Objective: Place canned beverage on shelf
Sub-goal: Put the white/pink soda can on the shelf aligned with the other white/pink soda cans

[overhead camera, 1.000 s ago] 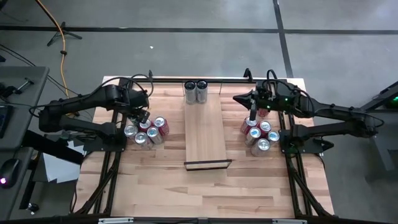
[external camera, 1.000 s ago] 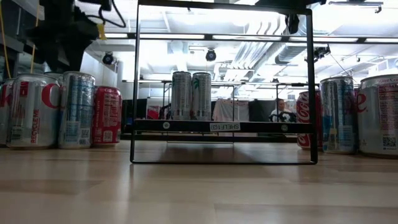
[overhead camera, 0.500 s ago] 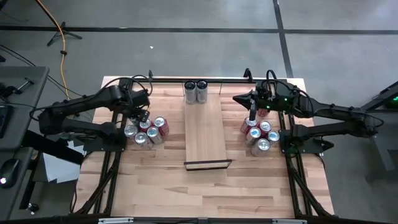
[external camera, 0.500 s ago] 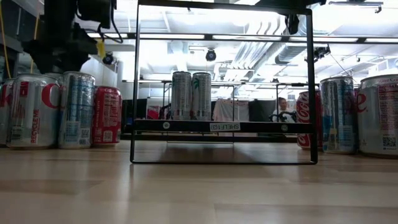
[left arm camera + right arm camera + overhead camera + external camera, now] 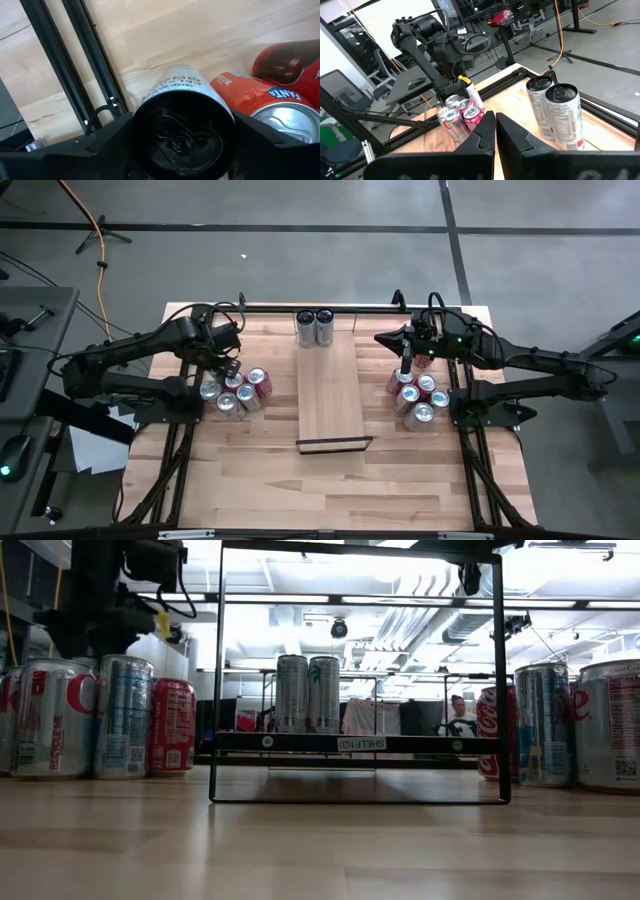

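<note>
The left gripper [image 5: 229, 366] hangs over the can cluster [image 5: 236, 390] near the butcher-block tabletop's [image 5: 250, 470] left edge, fingers spread wide either side of a black-topped can [image 5: 182, 131]; whether they touch it I cannot tell. The right gripper [image 5: 407, 364], fingers pressed together, holds nothing above the right-hand cans [image 5: 418, 395]. The shelf [image 5: 331, 395] lies along the tabletop's middle, black lip toward the near edge, two slim cans [image 5: 315, 326] standing at its far end (both upright). Beyond: concrete floor [image 5: 300, 260] and a person [image 5: 459, 716].
</note>
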Action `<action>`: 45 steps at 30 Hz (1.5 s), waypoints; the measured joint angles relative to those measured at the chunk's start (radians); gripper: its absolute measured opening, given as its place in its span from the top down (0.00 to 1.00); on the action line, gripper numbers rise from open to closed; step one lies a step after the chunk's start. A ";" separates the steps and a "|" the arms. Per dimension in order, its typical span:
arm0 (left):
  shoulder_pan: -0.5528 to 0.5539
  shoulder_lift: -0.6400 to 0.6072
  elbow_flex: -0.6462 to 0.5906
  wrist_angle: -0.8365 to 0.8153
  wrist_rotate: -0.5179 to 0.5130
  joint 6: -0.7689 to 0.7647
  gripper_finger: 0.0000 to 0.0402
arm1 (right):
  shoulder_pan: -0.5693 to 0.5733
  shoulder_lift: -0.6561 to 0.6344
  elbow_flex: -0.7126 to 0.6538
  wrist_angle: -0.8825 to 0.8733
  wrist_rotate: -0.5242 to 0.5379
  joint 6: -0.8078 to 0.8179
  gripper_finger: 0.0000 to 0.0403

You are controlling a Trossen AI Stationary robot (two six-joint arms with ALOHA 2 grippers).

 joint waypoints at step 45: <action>-0.142 0.300 0.773 0.123 0.114 0.287 0.57 | 0.000 0.000 -0.001 -0.004 0.000 0.038 1.00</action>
